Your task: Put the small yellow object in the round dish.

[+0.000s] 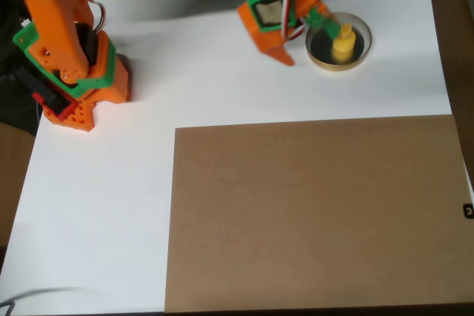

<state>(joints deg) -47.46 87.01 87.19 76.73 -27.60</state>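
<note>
At upper right we see 1 small yellow object (342, 42) standing in the round dish (319, 56) (dark inside); the gripper (305, 42) beside it gapes apart.

The small yellow object (343, 41) stands upright inside the round dish (361, 56) at the far right of the white tabletop (104, 197). The end effector (305, 44), fingers apart, hangs at the dish's left rim.

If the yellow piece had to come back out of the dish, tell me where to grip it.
Probably the narrow knob atop the small yellow object, coming straight down: it stands upright inside the round dish, whose rim blocks a low side approach.
</note>
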